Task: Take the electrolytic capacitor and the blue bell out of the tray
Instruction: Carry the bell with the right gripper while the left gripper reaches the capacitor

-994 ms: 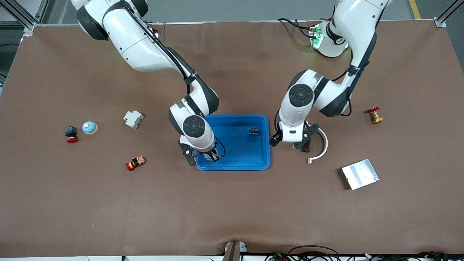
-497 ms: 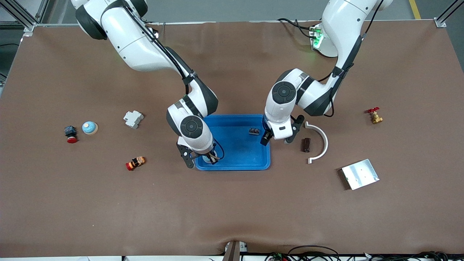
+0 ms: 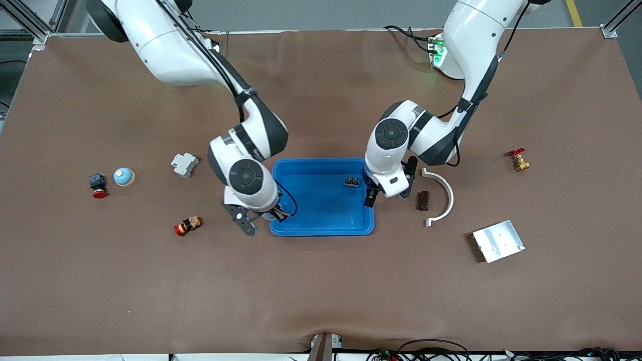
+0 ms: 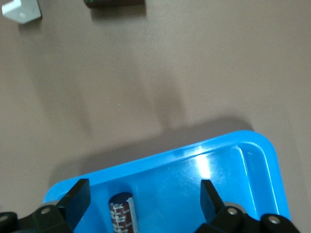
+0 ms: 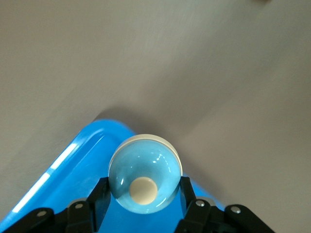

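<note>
My right gripper (image 3: 262,219) is shut on a light blue bell with a cream button (image 5: 145,179) and holds it over the corner of the blue tray (image 3: 321,231) at the right arm's end. The fingers (image 5: 99,194) press on the bell's two sides. My left gripper (image 3: 389,186) is open over the tray's rim at the left arm's end. In the left wrist view a dark brown capacitor (image 4: 121,214) lies in the tray (image 4: 194,160) between the spread fingers (image 4: 78,196), touching neither. The capacitor shows beside the hand in the front view. A second bell (image 3: 124,176) sits on the table toward the right arm's end.
A small dark part (image 3: 351,181) lies in the tray. A brown block (image 3: 424,200), white arc (image 3: 444,198), metal plate (image 3: 498,240) and valve (image 3: 518,160) lie toward the left arm's end. A white breaker (image 3: 184,164), red button (image 3: 98,185) and red-orange part (image 3: 187,225) lie toward the right arm's.
My left gripper has moved from beside the brown block to the tray's rim. My right gripper has lifted the bell from the tray's corner at the right arm's end.
</note>
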Action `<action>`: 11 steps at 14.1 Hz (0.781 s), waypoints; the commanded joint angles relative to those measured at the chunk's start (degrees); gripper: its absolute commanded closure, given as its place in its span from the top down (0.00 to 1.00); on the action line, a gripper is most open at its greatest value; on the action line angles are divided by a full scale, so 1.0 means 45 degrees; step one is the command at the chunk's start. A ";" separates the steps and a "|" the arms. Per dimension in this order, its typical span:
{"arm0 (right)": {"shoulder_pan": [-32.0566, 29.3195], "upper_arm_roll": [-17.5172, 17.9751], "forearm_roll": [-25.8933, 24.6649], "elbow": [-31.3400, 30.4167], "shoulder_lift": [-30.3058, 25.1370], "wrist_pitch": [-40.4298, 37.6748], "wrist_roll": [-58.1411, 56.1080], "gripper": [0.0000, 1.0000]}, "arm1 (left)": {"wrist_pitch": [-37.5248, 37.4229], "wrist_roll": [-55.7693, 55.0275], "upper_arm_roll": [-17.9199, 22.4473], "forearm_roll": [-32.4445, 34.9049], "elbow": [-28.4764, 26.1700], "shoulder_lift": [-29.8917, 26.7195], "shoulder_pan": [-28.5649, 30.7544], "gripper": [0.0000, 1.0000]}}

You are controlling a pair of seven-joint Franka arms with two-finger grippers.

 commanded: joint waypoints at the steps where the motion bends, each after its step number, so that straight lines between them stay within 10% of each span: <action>1: -0.1210 0.0206 0.0052 -0.1033 -0.1401 -0.0856 -0.2742 0.02 | -0.0241 -0.0580 0.0061 0.0223 0.0546 0.0357 -0.0313 1.00; 11: -0.6290 -0.0144 0.0776 -0.4158 -0.3319 -0.0980 -1.5305 0.02 | -0.1003 -0.3488 0.0178 0.0223 0.2050 0.1664 -0.1427 1.00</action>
